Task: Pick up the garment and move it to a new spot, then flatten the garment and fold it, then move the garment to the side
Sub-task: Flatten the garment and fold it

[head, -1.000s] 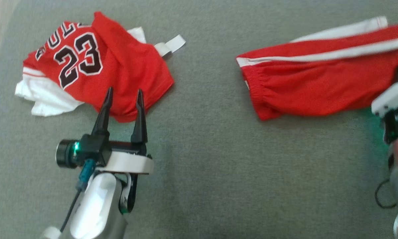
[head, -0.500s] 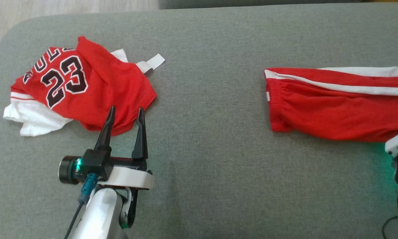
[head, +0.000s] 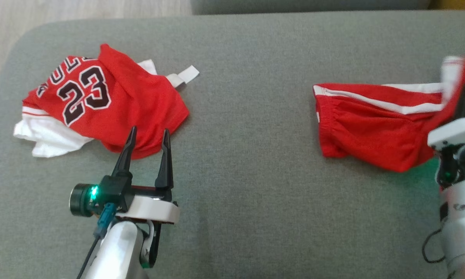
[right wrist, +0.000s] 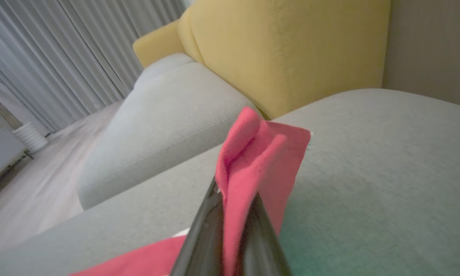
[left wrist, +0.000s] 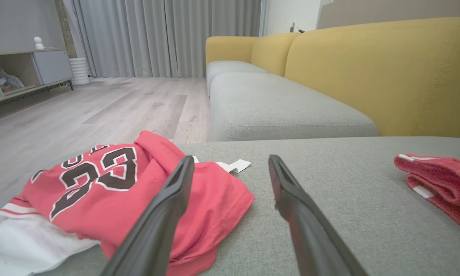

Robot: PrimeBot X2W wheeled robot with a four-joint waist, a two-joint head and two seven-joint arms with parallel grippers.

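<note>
Item: red shorts (head: 364, 124), white-striped, at the right of the grey cushion (head: 248, 155). One end is raised off the cushion, pinched between the pressed-together fingers of the right claw (right wrist: 235, 203). The waistband end is laid on the cushion.

Left claw (head: 149, 131): spread, empty, held at the near edge of the red jersey (head: 131, 97); contact cannot be told.

Status, as judged: folding is under way. Folding and setting aside are not yet done.

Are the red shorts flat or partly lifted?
Partly lifted: right hand pinches one end of the shorts up; the rest lies on the cushion.
</note>
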